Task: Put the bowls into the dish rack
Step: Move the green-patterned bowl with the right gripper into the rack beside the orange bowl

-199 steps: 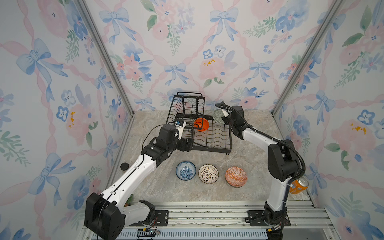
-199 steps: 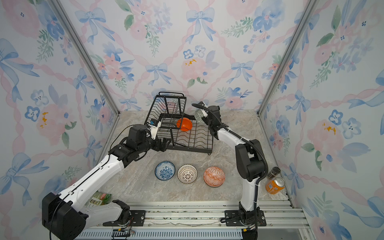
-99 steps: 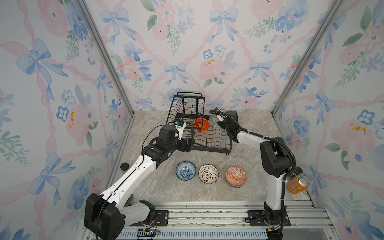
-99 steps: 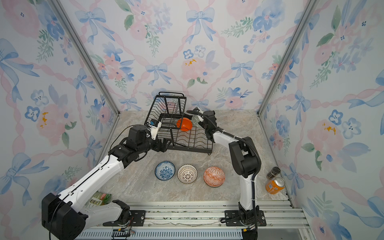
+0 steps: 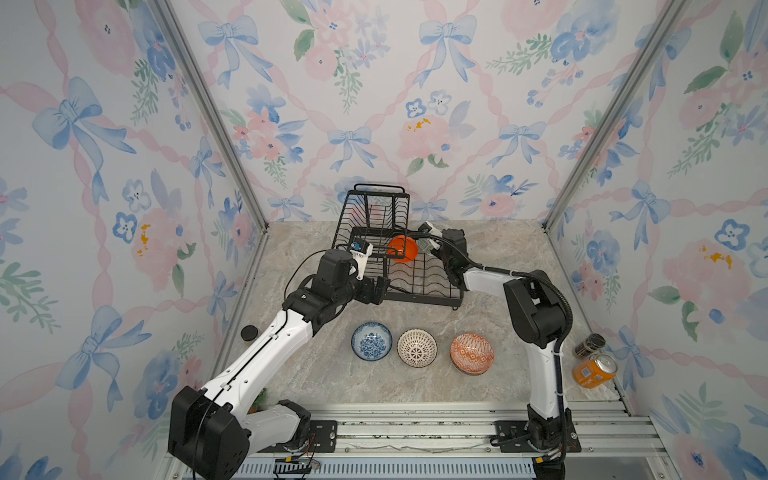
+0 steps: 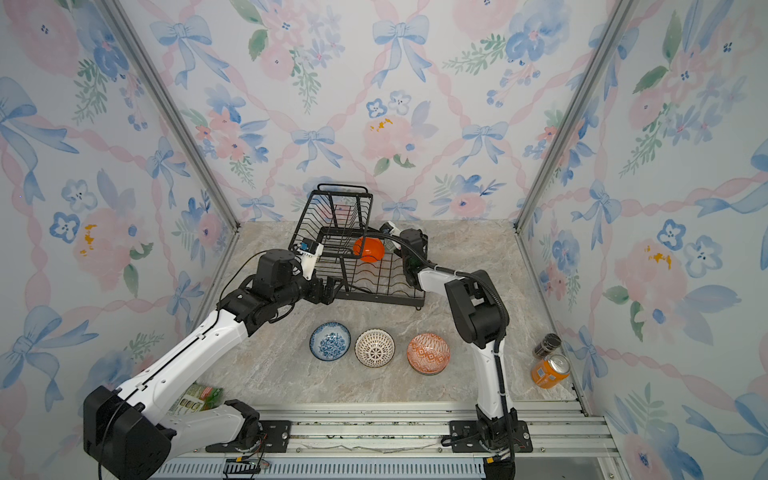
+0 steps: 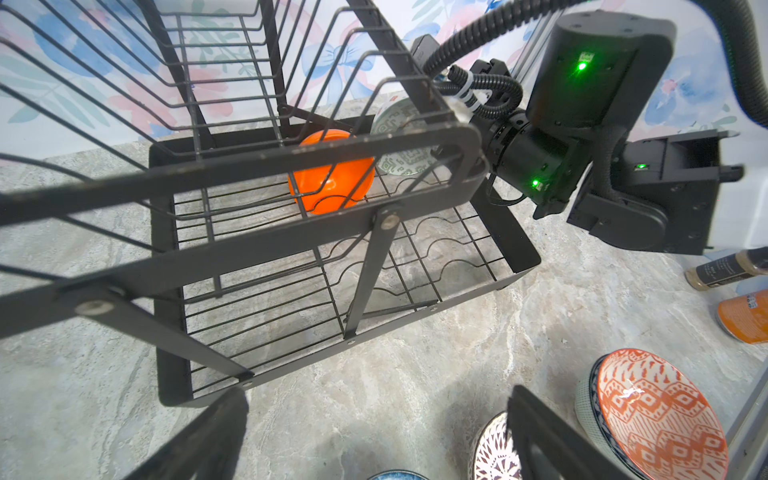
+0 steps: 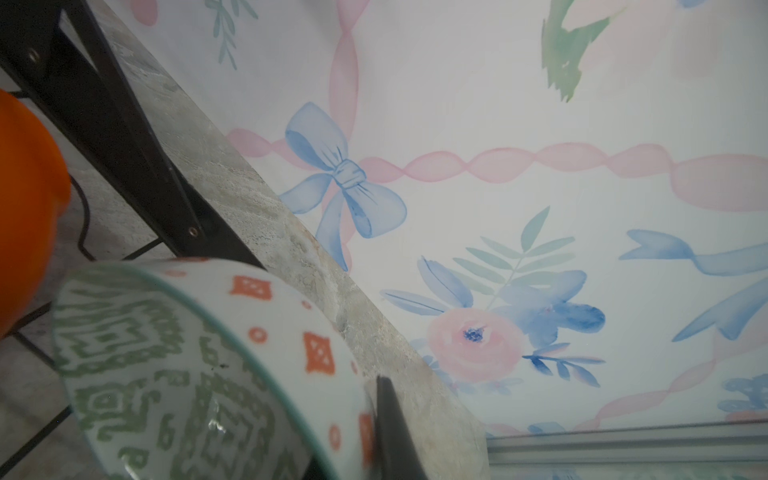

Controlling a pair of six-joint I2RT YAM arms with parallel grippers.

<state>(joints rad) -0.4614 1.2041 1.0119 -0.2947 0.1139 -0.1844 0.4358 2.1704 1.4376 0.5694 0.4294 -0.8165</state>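
The right gripper point(image 5: 431, 248), clamped on the grey-green bowl point(image 8: 166, 374), holds it tilted over the dish rack point(image 5: 415, 297) at its far right corner, likely to slot it beside the orange bowl point(image 5: 401, 248); the left gripper point(image 5: 381, 288) gapes empty.

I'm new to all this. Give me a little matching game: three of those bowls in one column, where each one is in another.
1. plain orange bowl
2. green-patterned bowl
3. blue flowered bowl

A. on the table
B. pinched by the right gripper
C. lying loose in the dish rack

Pairs: 1-C, 2-B, 3-A.
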